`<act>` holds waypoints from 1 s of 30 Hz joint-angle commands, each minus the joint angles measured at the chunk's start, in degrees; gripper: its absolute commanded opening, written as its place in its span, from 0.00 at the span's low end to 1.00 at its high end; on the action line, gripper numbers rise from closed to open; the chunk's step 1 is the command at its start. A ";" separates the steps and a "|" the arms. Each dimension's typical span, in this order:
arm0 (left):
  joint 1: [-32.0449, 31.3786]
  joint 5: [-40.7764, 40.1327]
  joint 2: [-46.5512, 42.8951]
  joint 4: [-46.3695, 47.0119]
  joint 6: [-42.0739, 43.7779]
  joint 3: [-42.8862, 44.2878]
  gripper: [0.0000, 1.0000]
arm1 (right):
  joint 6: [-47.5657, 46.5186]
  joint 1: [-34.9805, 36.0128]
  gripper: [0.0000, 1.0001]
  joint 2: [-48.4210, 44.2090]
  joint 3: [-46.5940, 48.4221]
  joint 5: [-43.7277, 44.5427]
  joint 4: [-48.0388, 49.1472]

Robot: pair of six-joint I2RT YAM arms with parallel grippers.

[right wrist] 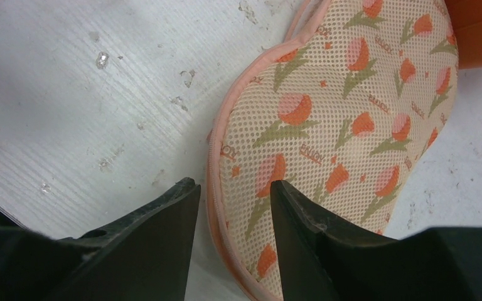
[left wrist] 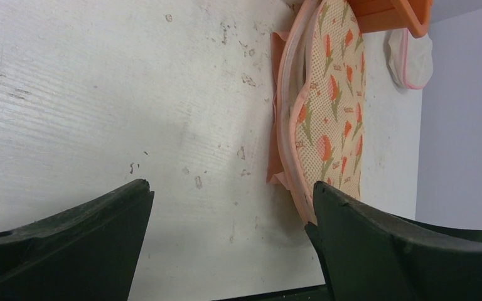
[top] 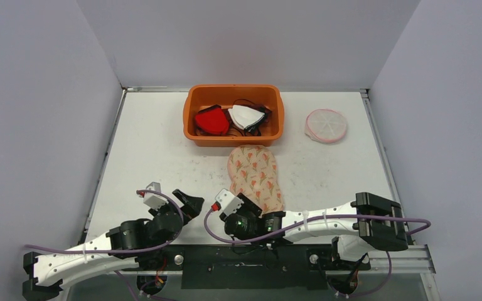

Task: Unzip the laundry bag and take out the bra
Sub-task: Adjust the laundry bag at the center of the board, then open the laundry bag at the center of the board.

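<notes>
1. The white, scuffed tabletop (top: 150,144) carries everything, with grey walls on three sides.
2. The orange bin (top: 235,141) sits toward 12 o'clock on the tabletop, just left of the middle.
3. The laundry bag (top: 255,172), a beige mesh oval printed with orange tulips and edged in pink, lies flat at 6 o'clock from the bin. Its far end reaches the bin's front wall, and its near end lies by my right tool. The pink edge looks open along part of the left side. I cannot make out the bra through the mesh.
4. A round white pouch (top: 326,125) with a pink rim rests at 3 o'clock from the bin, apart from it.
5. My right tool (right wrist: 232,188) hangs low over the bag's near end at a narrow setting. The pink edge and a strip of mesh show in the gap. I cannot tell whether the fingers touch the fabric.
6. My left tool (left wrist: 231,187) is spread wide and holds nothing. It is over bare tabletop at 9 o'clock from the bag's near end, and the bag's side edge lies just inside its right finger.
7. Inside the bin a red garment (top: 211,120) lies at 9 o'clock beside a white garment (top: 246,116), with black straps around the white one.
</notes>
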 commanded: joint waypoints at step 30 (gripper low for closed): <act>17.15 23.39 38.09 49.16 25.19 1.71 0.95 | 53.99 -1.09 0.05 -39.36 -13.29 26.27 -29.16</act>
